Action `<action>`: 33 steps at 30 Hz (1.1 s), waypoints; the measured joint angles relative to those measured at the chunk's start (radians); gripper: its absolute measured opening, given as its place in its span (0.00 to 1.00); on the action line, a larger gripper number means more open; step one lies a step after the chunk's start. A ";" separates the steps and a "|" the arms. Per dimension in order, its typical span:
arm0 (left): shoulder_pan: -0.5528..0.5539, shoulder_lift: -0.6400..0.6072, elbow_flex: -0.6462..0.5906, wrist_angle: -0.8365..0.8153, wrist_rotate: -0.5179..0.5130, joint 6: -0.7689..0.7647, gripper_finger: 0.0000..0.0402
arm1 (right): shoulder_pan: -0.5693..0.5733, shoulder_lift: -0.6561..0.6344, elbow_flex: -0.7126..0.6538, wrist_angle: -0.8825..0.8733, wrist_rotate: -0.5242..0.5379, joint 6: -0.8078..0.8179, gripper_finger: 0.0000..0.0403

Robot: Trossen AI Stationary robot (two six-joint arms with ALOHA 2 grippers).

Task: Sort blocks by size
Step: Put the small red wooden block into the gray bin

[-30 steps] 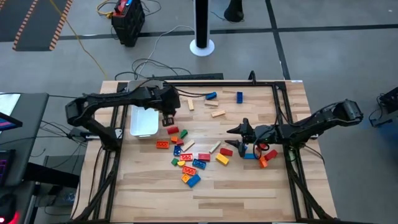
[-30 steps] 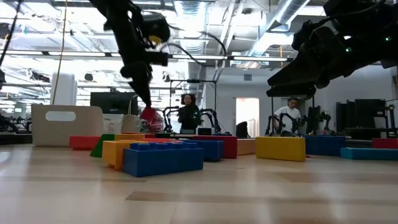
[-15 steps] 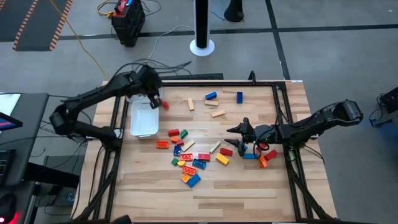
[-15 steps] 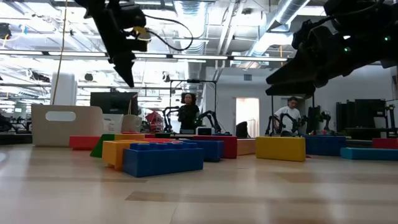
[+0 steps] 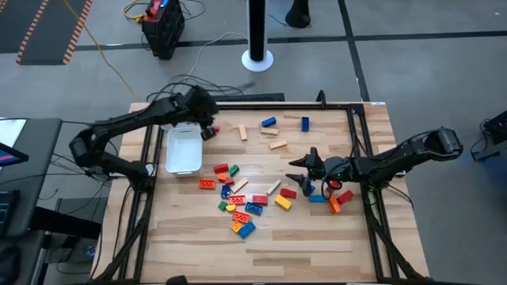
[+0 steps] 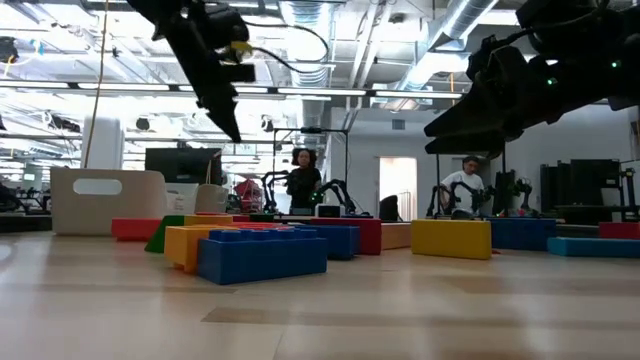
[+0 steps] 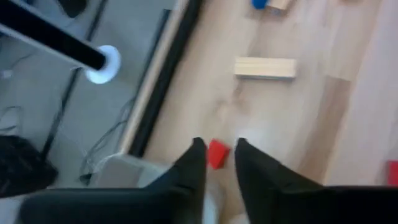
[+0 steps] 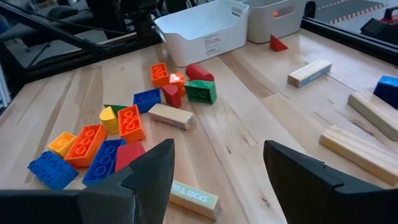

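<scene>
1. Left gripper (image 5: 207, 129) in the upper left of the high view, high over the wood just beside the far end of the white tray (image 5: 184, 162).
2. Jaws parted only narrowly; a small red block (image 7: 217, 154) shows just past the fingertips (image 7: 198, 152), seemingly lying on the table (image 5: 317, 245) outside the tray and not gripped.
3. Right gripper (image 5: 302, 176) right of centre, jaws spread wide and empty, hovering near the main scatter of blocks (image 5: 238, 202) in the middle of the frame.
4. More blocks apart from that scatter: pale tan bars and blue pieces toward the upper centre, a few at the right edge.
5. Step in hand, by judgement: delivering one small red block to the tray, apparently short of it.
6. Next move likely calls for regrasping the red block, lifting it over the tray rim, then releasing.
</scene>
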 joint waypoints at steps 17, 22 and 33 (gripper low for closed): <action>-0.036 0.524 0.344 -0.274 -0.161 -0.059 0.60 | 0.022 0.005 0.000 -0.008 -0.001 -0.014 0.68; -0.038 0.581 0.356 -0.348 -0.167 0.025 0.57 | 0.030 0.005 0.000 -0.008 -0.001 -0.015 0.68; -0.050 0.684 0.356 -0.368 -0.291 0.164 0.46 | 0.030 0.005 0.000 -0.008 -0.001 -0.017 0.68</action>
